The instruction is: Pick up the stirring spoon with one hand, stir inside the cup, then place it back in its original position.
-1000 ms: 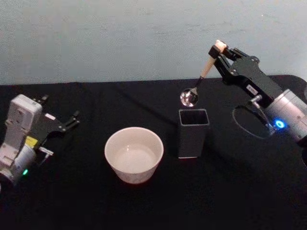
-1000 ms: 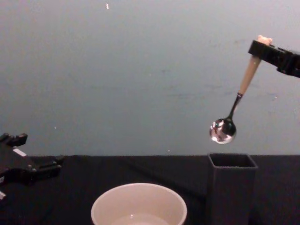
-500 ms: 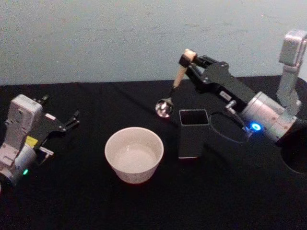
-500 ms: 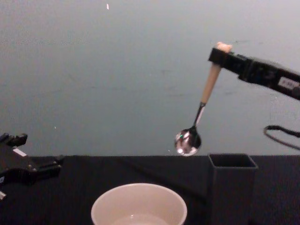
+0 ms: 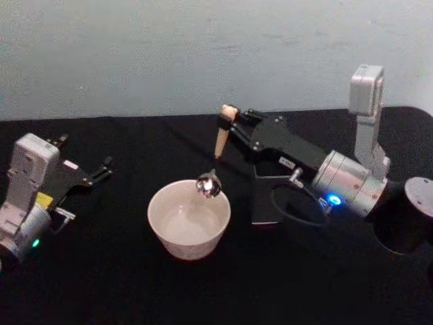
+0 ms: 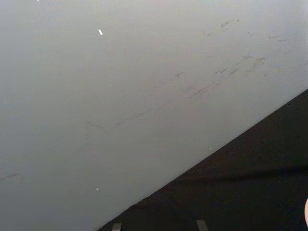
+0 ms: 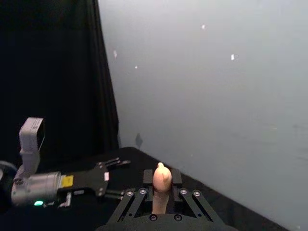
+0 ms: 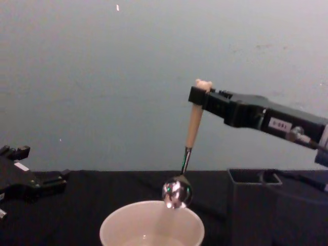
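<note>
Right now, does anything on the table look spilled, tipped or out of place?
Nothing stands out. The cup and dark holder stand upright, no spill visible. The right gripper holds the stirring spoon just over the cup; the left gripper sits parked at the left.

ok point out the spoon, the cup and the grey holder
stirring spoon [image 8: 177,193]: chest view, its metal bowl
cup [image 5: 183,248]: head view, its front outer wall
grey holder [image 8: 251,215]: chest view, its front wall

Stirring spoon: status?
Right hand shut on stirring spoon near its bear-head top. Spoon bowl at rim level over cup, not yet stirring. Left hand parked far left. Holder beside cup, not in the way.
</note>
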Tool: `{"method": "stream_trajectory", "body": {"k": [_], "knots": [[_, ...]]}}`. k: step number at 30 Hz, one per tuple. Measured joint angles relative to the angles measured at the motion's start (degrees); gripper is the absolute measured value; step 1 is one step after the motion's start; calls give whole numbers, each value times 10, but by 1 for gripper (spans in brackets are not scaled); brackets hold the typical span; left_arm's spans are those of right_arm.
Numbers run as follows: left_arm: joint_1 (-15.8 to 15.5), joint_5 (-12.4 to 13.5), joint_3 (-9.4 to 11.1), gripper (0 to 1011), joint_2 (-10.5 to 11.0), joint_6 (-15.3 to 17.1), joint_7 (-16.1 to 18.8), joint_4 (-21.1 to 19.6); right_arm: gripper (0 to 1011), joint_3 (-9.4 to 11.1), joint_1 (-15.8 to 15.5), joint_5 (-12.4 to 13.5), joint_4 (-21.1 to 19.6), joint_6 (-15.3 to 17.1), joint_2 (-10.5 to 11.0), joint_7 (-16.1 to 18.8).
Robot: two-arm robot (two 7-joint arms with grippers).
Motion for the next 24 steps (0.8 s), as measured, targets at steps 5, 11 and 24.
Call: {"method": "stream_trajectory", "body": {"k": [5,11,24], "knots": [[0,0,0,1001,0,0,0,0,214,-14,1,-11,4,-3,4,8],[0,0,0,1001,0,0,0,0,214,-33,3,-32,12,-8,10,19],[0,0,0,1001,0,0,0,0,214,-65,8,-69,28,-18,3,31]]}}
